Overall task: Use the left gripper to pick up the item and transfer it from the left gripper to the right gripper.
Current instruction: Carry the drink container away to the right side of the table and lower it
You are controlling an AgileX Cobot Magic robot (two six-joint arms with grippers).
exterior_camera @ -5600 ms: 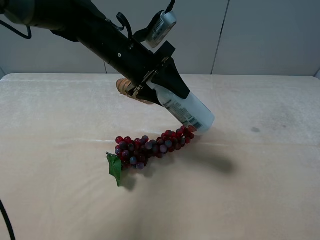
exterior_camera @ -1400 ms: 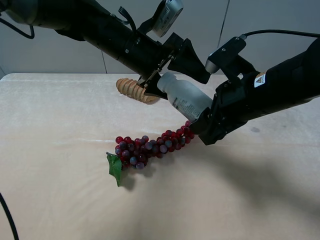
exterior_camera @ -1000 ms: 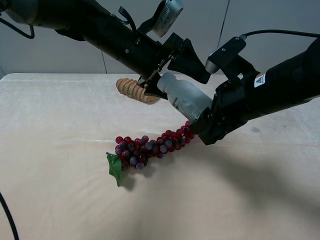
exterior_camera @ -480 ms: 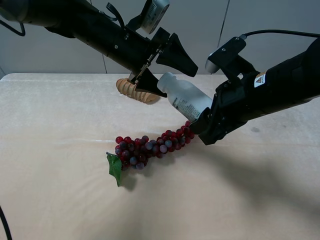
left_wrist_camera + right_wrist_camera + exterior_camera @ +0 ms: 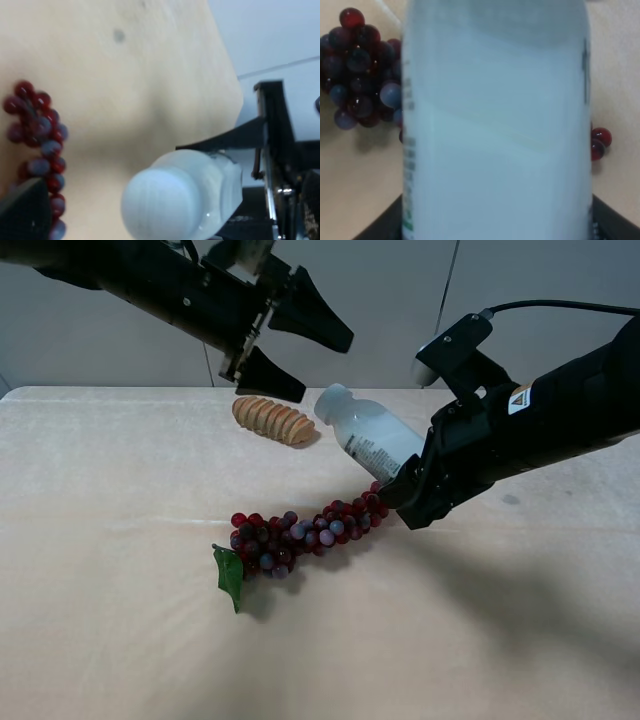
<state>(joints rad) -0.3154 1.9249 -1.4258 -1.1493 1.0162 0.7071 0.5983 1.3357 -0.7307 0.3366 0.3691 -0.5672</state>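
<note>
- Bottle position: the small white plastic bottle (image 5: 368, 433) hangs tilted in the air above the table (image 5: 120, 640). Its cap (image 5: 332, 400) points up and away, and its base end is buried in the right hand (image 5: 405, 490).
- Right hand: it is closed on the bottle's lower part and is the only thing carrying it. The right wrist view shows dark fingers (image 5: 370, 227) at both edges of the white body. How much of the finger surface bears on the plastic cannot be told.
- Slip risk: the wall looks smooth and round, and most of the bottle's length sticks out beyond the grasp. A sharp move of the arm could let it pivot or slide out.
- Drop risk: the bottle hangs just over the end of the red-purple grape bunch (image 5: 300, 533). If it fell it would likely strike the grapes and roll off across the table.
- Left hand (image 5: 327, 368): its pointed fingers are spread wide and hold nothing. It sits up and to the side, apart from the cap.
- Collision risk: if either arm closes that gap, a finger could clip the cap and lever the bottle loose.
- Ribbed tan bread roll (image 5: 273, 420): it lies on the table below the left hand, so a low sweep there could knock it.
</note>
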